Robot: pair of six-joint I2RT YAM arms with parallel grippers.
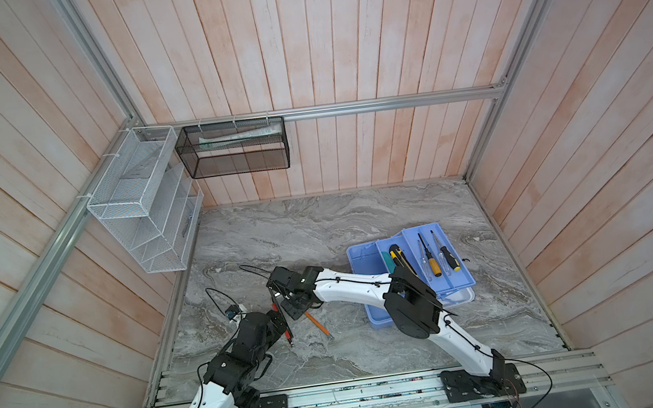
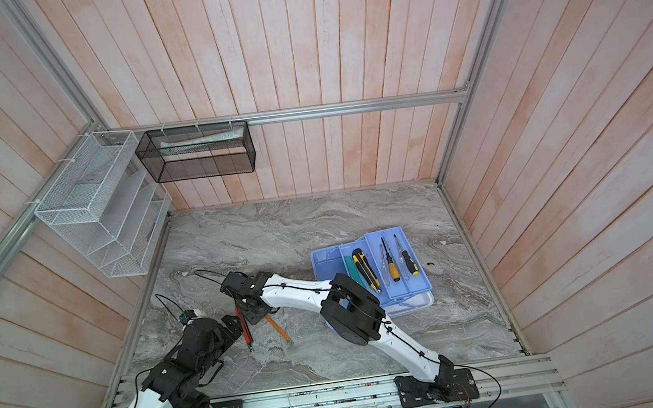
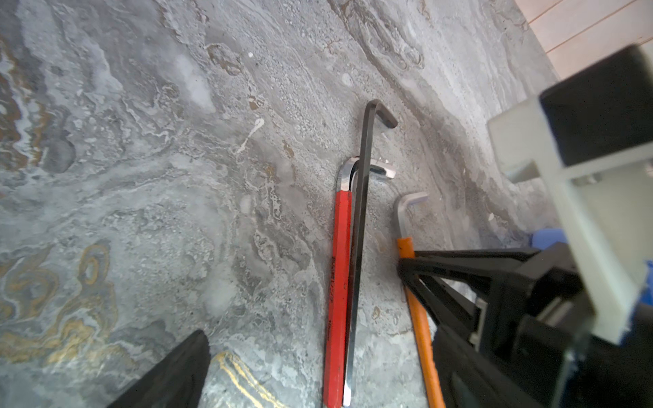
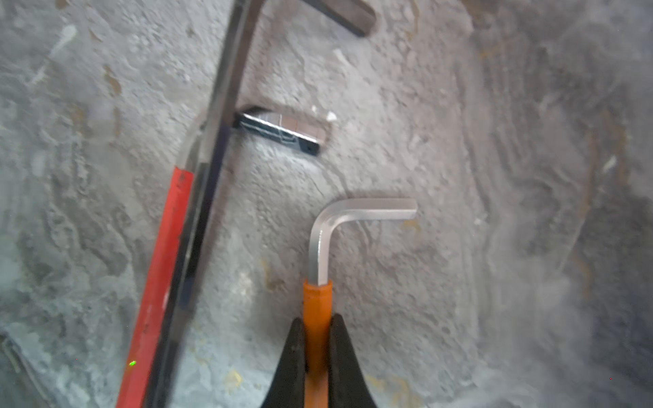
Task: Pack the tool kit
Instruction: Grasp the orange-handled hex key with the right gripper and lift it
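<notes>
**Right gripper** [image 4: 318, 341]: clenched on the orange-sleeved hex key [image 4: 317, 303], with one finger [image 4: 293, 356] on either side of the sleeve. The key's bare bent end projects past the fingertips. Whether the key is off the marble tabletop [image 1: 319, 231] cannot be told.

**Left gripper** [image 1: 280, 323]: released, jaws spread wide, holding nothing. Both fingers show in the left wrist view.

**Red-sleeved hex key** [image 3: 338, 282]: flat on the tabletop just beside the right gripper, between it and the left gripper.

**Black hex key** [image 3: 361, 219]: laid along the red-sleeved one and touching it. It crosses over that key's bent end and reaches farther out.

**Toolbox base** [image 1: 375, 316]: light blue and open. It stands well apart from both grippers, back along the right arm, beside that arm's elbow.

**Tray** [image 1: 456, 278]: light blue, sitting askew on top of the base.
- A yellow-and-black utility knife [image 1: 400, 259] lies in it.
- Several screwdrivers [image 1: 433, 266] lie lengthwise beside the knife, on the side away from the right gripper.

**Teal item** [image 1: 387, 263]: in the tray next to the knife; its kind cannot be told.

**White lid** [image 1: 467, 295]: only an edge shows, under the tray.

**White mesh basket** [image 1: 136, 201] and **black mesh basket** [image 1: 235, 148]: hung on the wall rails, far from both grippers.
</notes>
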